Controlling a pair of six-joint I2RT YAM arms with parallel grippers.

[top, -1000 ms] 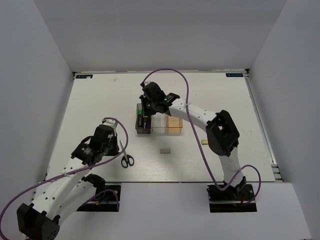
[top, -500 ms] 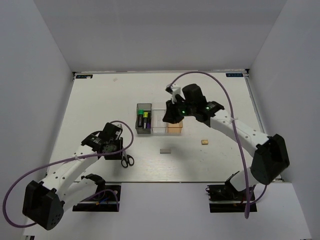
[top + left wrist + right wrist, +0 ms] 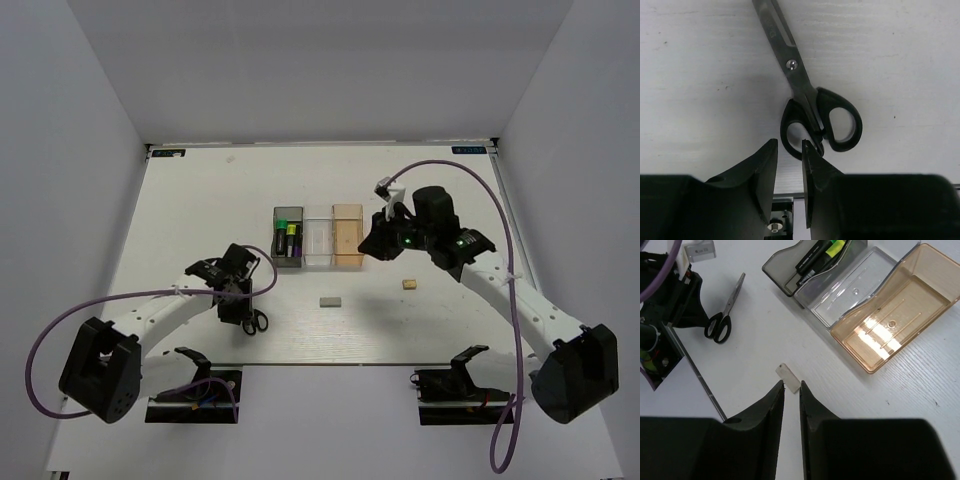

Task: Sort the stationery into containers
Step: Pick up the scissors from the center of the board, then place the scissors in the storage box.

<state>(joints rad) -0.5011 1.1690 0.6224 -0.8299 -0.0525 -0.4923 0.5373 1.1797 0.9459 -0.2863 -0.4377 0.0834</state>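
Three bins are set in a touching row: a smoky grey bin [image 3: 276, 245], a clear bin [image 3: 318, 240] and an orange bin [image 3: 348, 240]. Highlighters [image 3: 291, 236] are contained in the grey one. Black-handled scissors [image 3: 810, 107] are laid flat on the table [image 3: 200, 200]. The left gripper [image 3: 789, 150] is poised at one handle loop, jaws narrowly parted; whether it is grasped cannot be told. The right gripper [image 3: 791, 387] is parted by a slit and empty. A grey eraser [image 3: 330, 300] and a tan block [image 3: 408, 284] are left well apart before the bins.

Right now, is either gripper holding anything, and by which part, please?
Nothing is held. The scissors lie loose beneath the left gripper; the right gripper is empty.
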